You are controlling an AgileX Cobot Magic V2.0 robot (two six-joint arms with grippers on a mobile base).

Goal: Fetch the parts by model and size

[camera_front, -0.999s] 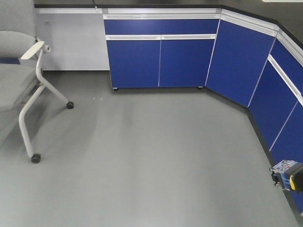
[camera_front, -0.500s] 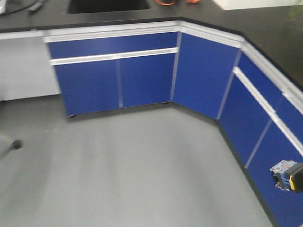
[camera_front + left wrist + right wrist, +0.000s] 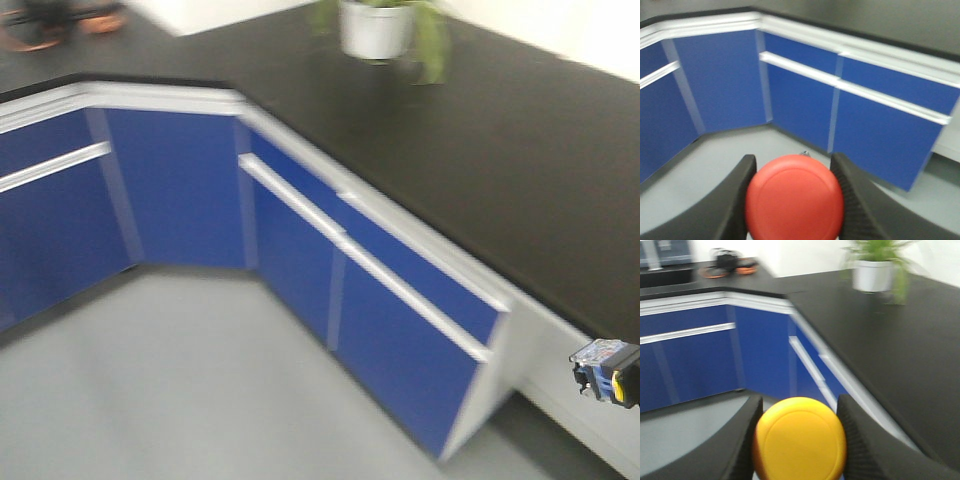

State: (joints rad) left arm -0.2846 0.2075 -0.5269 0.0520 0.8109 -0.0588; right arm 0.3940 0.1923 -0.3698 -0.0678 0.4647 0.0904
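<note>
In the left wrist view my left gripper (image 3: 794, 195) is shut on the red-capped push-button switch (image 3: 794, 197); its round red cap faces the camera between the two black fingers (image 3: 730, 200). In the right wrist view my right gripper (image 3: 800, 437) is shut on the yellow-capped push-button switch (image 3: 800, 438), cap toward the camera. In the front view the yellow-capped switch (image 3: 605, 370) shows at the right edge, with its dark base, blue part and a label; the gripper holding it is out of frame there. Both switches are held in the air above the floor.
Blue cabinets (image 3: 300, 240) with white handle rails run in an angled row under a black countertop (image 3: 480, 140). A potted plant (image 3: 385, 28) in a white pot stands on the counter. Orange-and-black items (image 3: 50, 25) lie at far left. Grey floor (image 3: 150, 390) spreads below.
The front view has swung to the right: the chair has left the frame, the straight cabinet row has shifted to the left edge, and the black countertop with the plant has come in. The yellow switch stays at the right edge.
</note>
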